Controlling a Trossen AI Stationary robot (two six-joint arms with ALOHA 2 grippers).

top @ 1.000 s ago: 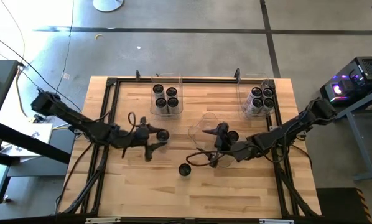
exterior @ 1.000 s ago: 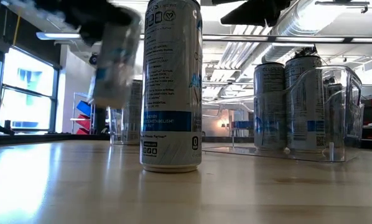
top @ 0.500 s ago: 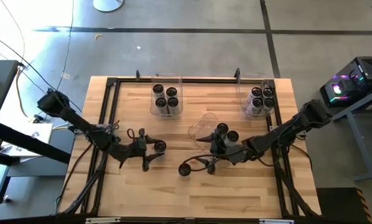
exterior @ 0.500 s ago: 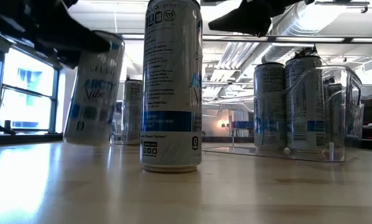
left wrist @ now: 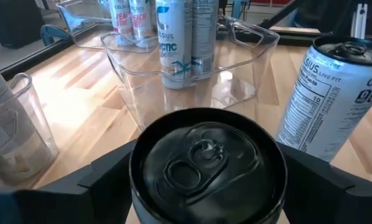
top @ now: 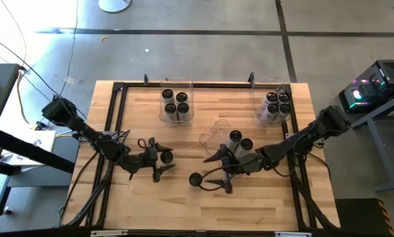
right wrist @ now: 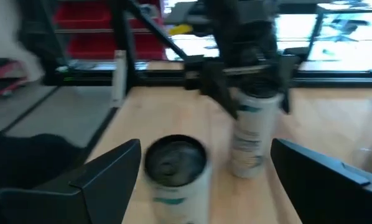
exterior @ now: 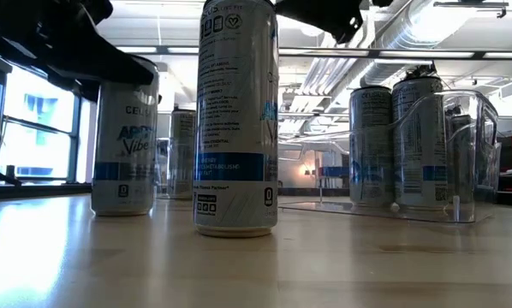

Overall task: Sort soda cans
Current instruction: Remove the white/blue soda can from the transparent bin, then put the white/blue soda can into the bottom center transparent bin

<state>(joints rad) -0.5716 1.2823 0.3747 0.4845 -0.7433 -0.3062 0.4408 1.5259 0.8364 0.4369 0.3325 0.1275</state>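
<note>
L claw [top: 159, 160] has set its can [top: 165, 157] upright on the worktop [top: 138, 197] & spread wide, so prob released w/ sorting unfinished; R claw [top: 213, 170], wide, nears loose can [top: 195, 178]; far bins [top: 163, 115] hold 4–5 cans each, centre bin [top: 209, 135] two.

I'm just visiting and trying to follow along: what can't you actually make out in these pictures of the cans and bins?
- High view: the slim silver cans' labels; only dark tops show, as in the clear plastic bin.
- Low view: the tall silver can up front hides the table behind it; its top is cut off.
- Left wrist view: the dark-topped can hides the table right behind it.
- Right wrist view: motion blur smears the can label.
</note>
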